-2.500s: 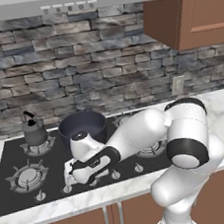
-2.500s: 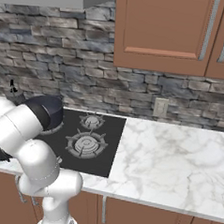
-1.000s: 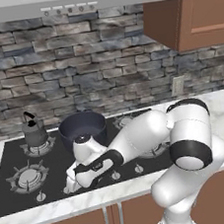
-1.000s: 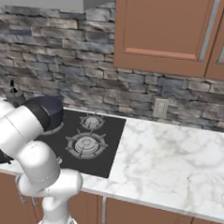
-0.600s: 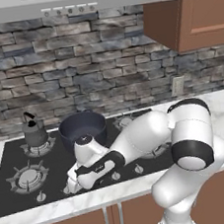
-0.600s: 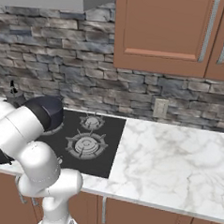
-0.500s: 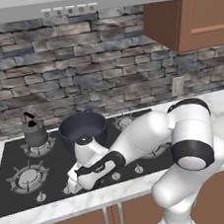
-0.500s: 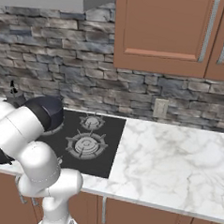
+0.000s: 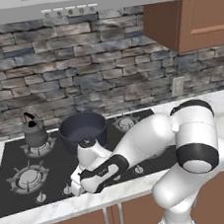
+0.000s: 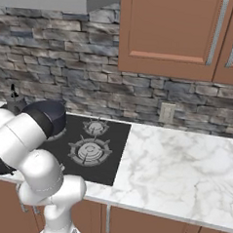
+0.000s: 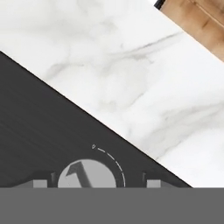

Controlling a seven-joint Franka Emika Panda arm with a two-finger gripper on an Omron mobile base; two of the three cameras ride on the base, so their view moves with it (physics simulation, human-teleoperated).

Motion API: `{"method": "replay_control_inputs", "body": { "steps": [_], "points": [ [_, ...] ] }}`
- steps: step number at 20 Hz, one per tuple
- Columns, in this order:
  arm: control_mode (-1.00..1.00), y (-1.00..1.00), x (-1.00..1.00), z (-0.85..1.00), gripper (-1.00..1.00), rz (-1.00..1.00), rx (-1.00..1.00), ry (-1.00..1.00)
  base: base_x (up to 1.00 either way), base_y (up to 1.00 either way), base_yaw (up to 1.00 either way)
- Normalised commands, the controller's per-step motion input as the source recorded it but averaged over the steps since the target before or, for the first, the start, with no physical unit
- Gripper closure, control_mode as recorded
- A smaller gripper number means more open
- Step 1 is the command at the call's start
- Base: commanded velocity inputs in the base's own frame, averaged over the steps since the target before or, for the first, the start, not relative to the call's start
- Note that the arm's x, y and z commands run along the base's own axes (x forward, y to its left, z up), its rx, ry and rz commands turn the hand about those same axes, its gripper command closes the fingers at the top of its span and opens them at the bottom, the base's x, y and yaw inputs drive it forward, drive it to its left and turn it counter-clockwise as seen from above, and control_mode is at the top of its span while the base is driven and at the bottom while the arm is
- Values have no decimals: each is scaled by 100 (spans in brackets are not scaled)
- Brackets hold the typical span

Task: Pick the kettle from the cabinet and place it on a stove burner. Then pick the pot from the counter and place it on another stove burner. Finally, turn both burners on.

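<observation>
Since a second ago the tool (image 9: 76,187) has moved down and forward to the front knob (image 11: 87,174), its fingers open; it hangs low over the front strip of the black cooktop (image 9: 10,161), holding nothing. In the hand view the knob sits between the two fingertips with a gap on each side, just inside the cooktop's front edge, where white marble begins.

From the left in the left base view: the kettle (image 9: 36,134) stands on the rear left burner (image 9: 39,147), near the stone wall. Below it the front left burner (image 9: 28,177) is bare, with free room above. The pot (image 9: 83,132) sits on the next rear burner, just beside the kettle, its rim close behind the robot's wrist. Right of the arm, the cooktop ends and the tabletop (image 10: 183,176) runs wide toward the right under the cabinet (image 10: 172,34).
</observation>
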Motion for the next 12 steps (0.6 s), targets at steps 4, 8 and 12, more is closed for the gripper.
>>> {"method": "replay_control_inputs", "body": {
  "steps": [4, 8, 12],
  "points": [
    [-100, 0, 1, 0, -100, 18, 2, 2, 0, 0, 0],
    [-100, 0, 0, 22, -100, 9, 0, 1, 0, 0, 0],
    [-100, 0, 0, 38, -100, 3, 0, 0, 0, 0, 0]
  ]
}}
